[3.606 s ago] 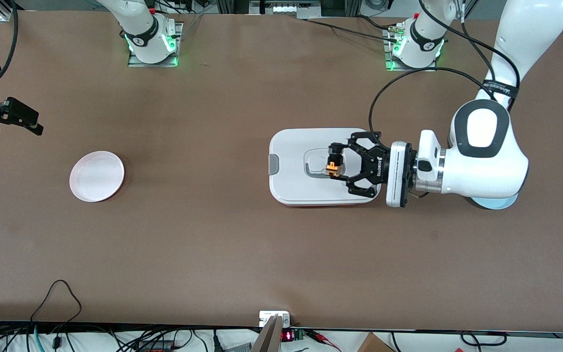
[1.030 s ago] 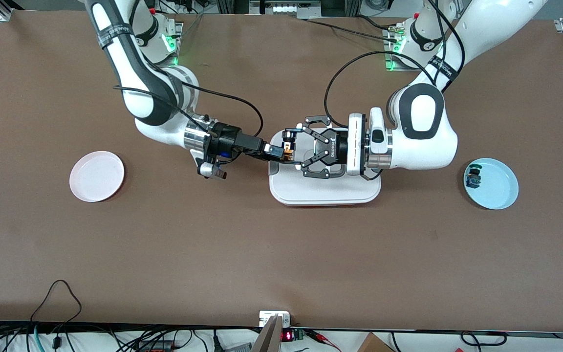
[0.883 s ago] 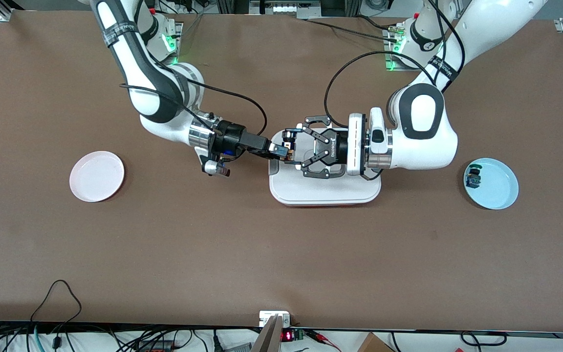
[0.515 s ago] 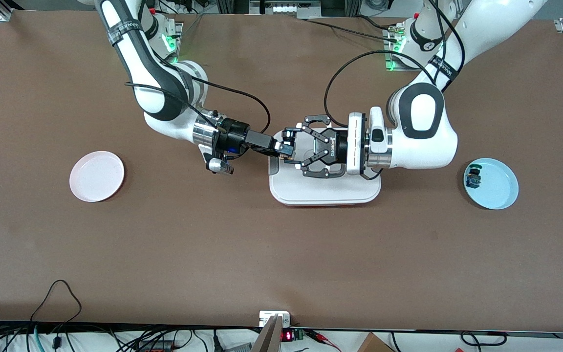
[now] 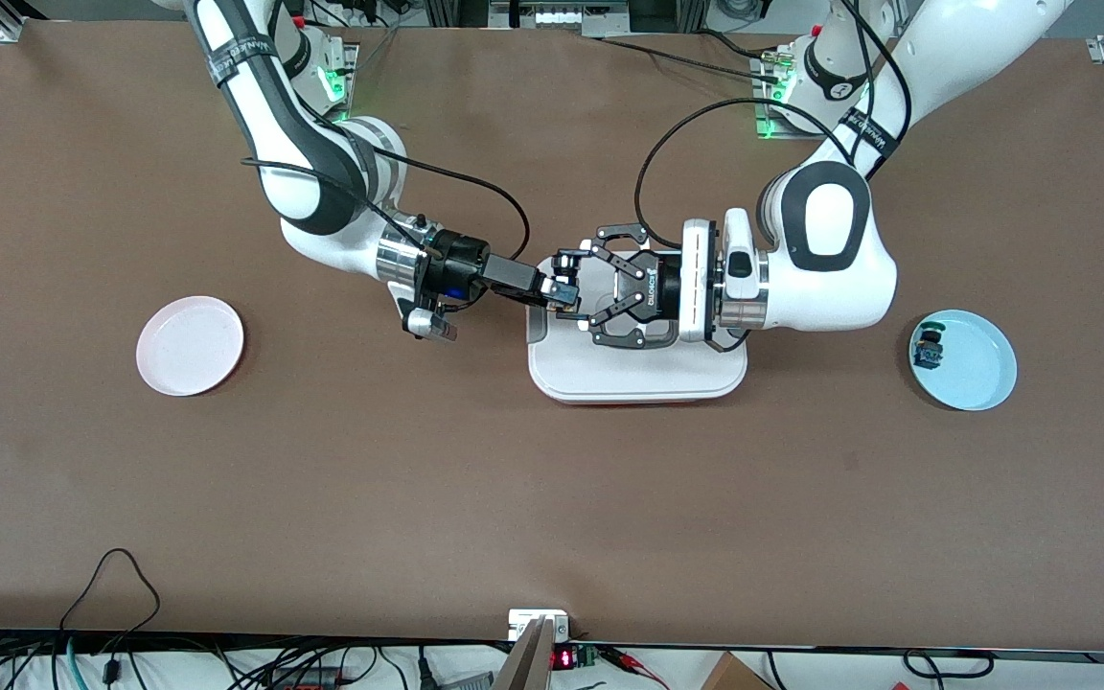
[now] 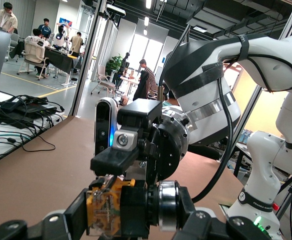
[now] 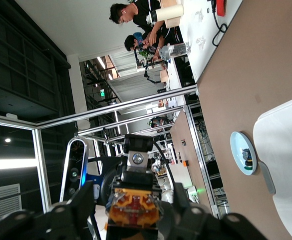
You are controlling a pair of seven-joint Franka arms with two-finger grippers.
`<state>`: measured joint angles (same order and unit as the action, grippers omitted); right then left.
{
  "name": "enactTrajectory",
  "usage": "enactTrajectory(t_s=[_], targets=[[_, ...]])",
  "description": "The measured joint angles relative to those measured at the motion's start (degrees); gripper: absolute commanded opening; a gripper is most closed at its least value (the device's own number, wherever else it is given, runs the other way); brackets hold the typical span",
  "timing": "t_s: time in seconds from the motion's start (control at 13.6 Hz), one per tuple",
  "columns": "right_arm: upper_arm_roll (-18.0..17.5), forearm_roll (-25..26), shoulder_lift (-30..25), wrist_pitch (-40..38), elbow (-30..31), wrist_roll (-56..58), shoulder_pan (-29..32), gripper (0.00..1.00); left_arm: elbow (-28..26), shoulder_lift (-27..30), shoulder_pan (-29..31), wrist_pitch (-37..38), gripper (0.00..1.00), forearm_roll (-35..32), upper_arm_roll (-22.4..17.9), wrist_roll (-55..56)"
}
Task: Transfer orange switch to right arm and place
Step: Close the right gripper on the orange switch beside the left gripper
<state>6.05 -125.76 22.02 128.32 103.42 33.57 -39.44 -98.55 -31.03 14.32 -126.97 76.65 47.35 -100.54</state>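
Front view, centre of the frame: the left end effector (image 5: 573,290) pinches the orange switch (image 5: 566,287) in the air over the white tray (image 5: 635,375), and the right end effector (image 5: 555,290) has advanced since a second ago until its fingers flank the switch's free end. Whether those fingers are seated cannot be told, so the handover reads as under way; the pink plate (image 5: 190,345) at centre left sits unfilled.

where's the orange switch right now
The orange switch is in the air over the white tray, clamped in the left gripper, with the right gripper closing on its end.
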Motion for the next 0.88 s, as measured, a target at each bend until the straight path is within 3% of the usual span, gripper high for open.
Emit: enactTrajectory(t_s=[0.29,0.44,0.66,0.74,0.81,0.88], targets=[[0.0,0.0,0.0,0.0,0.0,0.0,0.0,0.29,0.0,0.0,0.0,0.0,0.18,0.0,0.0,0.0],[0.0,-0.2,0.0,0.1,0.1,-0.2,0.0,0.03,0.0,0.0,0.0,0.0,0.18,0.1,0.0,-0.4],[0.0,-0.2,0.0,0.1,0.1,-0.2,0.0,0.00,0.0,0.0,0.0,0.0,0.18,0.1,0.1,-0.4],[0.0,-0.2,0.0,0.1,0.1,-0.2,0.0,0.00,0.0,0.0,0.0,0.0,0.29,0.1,0.1,-0.4],[0.0,-0.2,0.0,0.1,0.1,-0.2,0.0,0.00,0.0,0.0,0.0,0.0,0.90,0.1,0.1,-0.4],[0.0,-0.2,0.0,0.1,0.1,-0.2,0.0,0.00,0.1,0.0,0.0,0.0,1.00,0.1,0.1,-0.5]])
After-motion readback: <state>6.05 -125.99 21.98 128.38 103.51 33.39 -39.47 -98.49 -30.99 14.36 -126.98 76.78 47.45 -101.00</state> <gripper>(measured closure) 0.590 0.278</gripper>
